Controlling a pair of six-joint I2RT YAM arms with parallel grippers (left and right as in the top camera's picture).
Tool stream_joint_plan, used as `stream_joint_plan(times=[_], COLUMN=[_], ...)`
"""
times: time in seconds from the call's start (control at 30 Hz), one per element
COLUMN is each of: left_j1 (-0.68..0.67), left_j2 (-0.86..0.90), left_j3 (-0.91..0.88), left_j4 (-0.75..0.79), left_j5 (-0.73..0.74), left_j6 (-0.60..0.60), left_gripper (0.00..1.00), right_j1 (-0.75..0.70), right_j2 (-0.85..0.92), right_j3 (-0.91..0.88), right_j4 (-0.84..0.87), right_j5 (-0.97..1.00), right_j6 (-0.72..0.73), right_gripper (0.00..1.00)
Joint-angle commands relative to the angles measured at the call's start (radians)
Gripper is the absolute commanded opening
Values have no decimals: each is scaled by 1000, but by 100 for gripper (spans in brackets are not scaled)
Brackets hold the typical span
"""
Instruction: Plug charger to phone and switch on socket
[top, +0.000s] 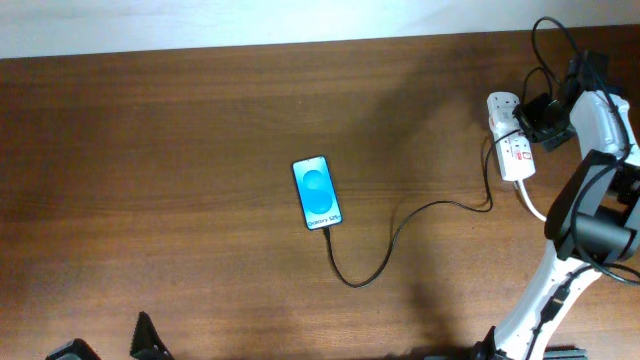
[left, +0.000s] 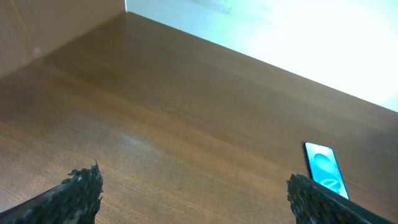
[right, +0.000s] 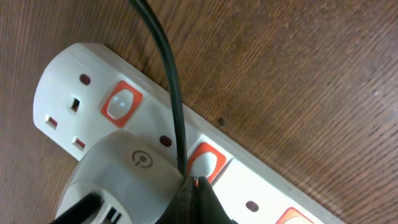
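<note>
The phone lies mid-table, blue screen up; it also shows at the right of the left wrist view. The charger cable runs from the phone's near end in a loop to the socket, a white power strip at the far right. My right gripper is shut, its fingertips pressed on a white-and-red switch of the socket, beside a white plug adapter. The black cable crosses that view. My left gripper is open and empty, high over bare table at the near left.
A thick white cord leaves the socket toward the right arm's base. A pale wall borders the far table edge. Black cables loop above the right arm.
</note>
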Motion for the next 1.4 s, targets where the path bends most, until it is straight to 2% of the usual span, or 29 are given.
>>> stream_joint_plan(times=[0.0,0.4,0.53,0.73,0.8,0.9,0.93,1.0,1.07,1.1,1.23,1.37], left_j1=[-1,-1,-2,-2,-2,-2,-2,-2,-1,-1,-1,-1], left_j2=[-30,-31,-104,-103,-103,-103,-103,-103,-102,-102,-102,-102], left_j3=[-7,-7,-1,-2,-2,-2,-2,-2,-3,-14,-95,-274], left_j4=[7,7,0,1,1,2,2,8,25,135,465,643], left_j5=[-13,-13,-14,-14,-13,17,16,5,-3,-46,-51,-66], left_j6=[8,8,5,5,5,5,5,5,5,5,5,4], left_gripper=[99,99,99,99,99,99,100,99,99,99,99,99], right_j1=[-3,15,27,51,48,16,5,7,18,26,47,60], right_j2=[18,90,122,130,126,56,1,-125,-257,-373,-587,-706], right_j3=[8,8,8,8,10,10,10,10,10,10,10,10], right_j4=[29,17,-13,-28,-26,-118,-162,-203,-208,-191,-153,-155], right_j5=[-51,-80,-80,-64,-61,7,98,232,285,290,288,260], right_j6=[8,8,7,7,-52,-57,-68,-150,-206,-211,-215,-236], right_gripper=[4,4,4,4,4,4,4,4,4,4,4,4])
